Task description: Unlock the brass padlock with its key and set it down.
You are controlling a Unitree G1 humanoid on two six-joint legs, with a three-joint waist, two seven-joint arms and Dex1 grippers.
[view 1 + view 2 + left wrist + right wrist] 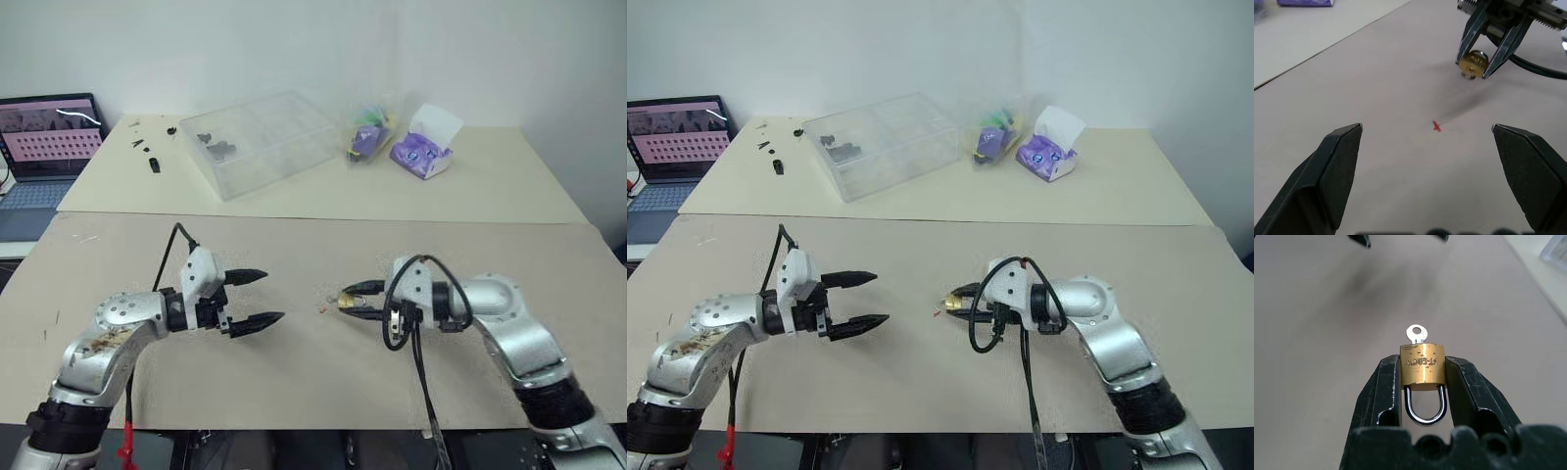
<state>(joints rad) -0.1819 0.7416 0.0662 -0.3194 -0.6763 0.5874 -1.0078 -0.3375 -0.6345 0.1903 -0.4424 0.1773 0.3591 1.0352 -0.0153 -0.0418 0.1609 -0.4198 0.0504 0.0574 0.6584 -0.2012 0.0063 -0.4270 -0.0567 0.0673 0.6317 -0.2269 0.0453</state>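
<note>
The brass padlock (1422, 364) is clamped by its sides between the fingers of my right gripper (1422, 363), which is shut on it above the tan table (313, 372). Its silvery shackle (1425, 407) points back toward the wrist, and both legs enter the body. The key (1416, 334) sticks out of the padlock's far end, toward my left gripper. From the head, the padlock (347, 302) is a small gold spot at the right fingertips. My left gripper (272, 296) hangs open and empty, facing the right gripper (1471, 68) across a gap.
A red speck (1437, 127) lies on the table between the grippers. On the far table stand a clear plastic box (260, 142), a bag of colourful items (370, 137) and a purple tissue box (423, 152). A laptop (49, 137) sits at the far left.
</note>
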